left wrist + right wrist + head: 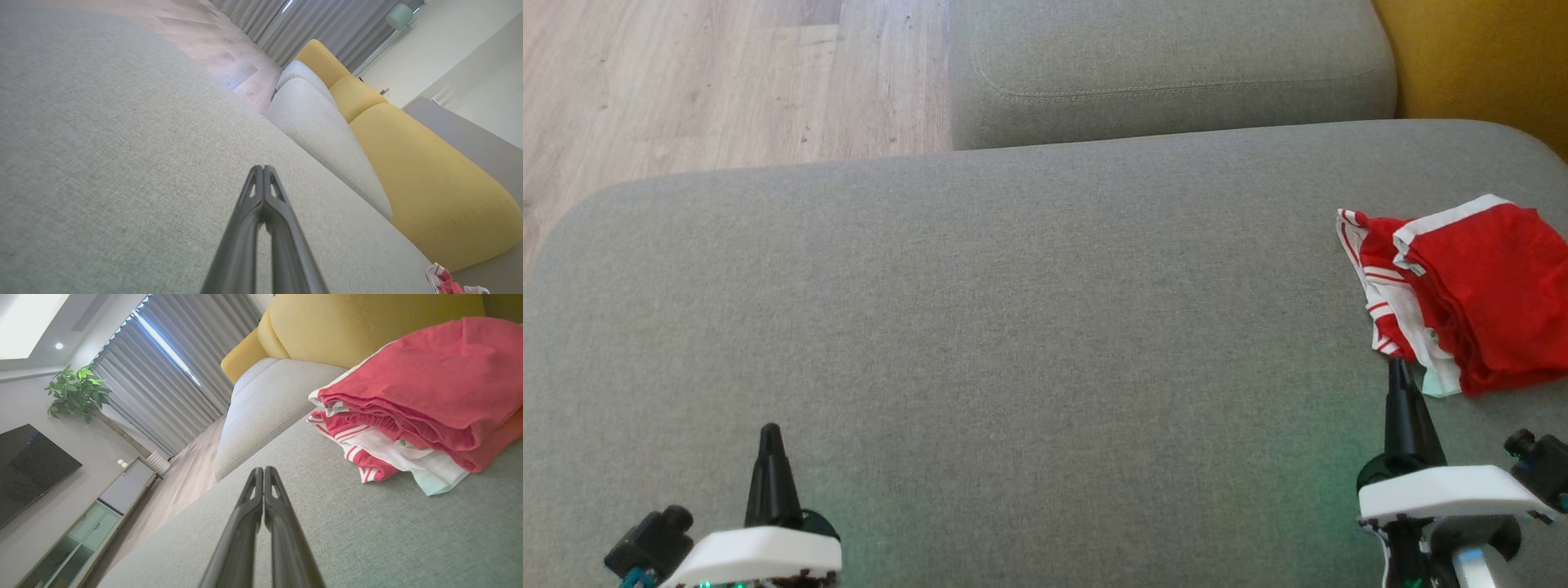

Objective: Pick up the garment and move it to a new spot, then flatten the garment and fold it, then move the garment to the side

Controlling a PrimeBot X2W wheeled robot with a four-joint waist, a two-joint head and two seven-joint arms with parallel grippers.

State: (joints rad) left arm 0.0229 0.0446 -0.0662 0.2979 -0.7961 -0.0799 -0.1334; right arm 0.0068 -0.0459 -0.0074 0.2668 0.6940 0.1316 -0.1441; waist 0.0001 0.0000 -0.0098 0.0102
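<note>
Left gripper (769,433): fingers pressed together, holding nothing, over the grey sofa seat (1013,327) | right gripper (1397,367): fingers together too, empty, tip just beside the garment (1478,302) | garment: red and white, folded in a pile, lying at the seat's right edge, near the yellow cushion (1486,57)

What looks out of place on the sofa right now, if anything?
Nothing serious. The red garment lies folded at the right end of the grey cushion, but untidily: white striped layers stick out beneath the red top. The left hand and right hand are shut, empty.
</note>
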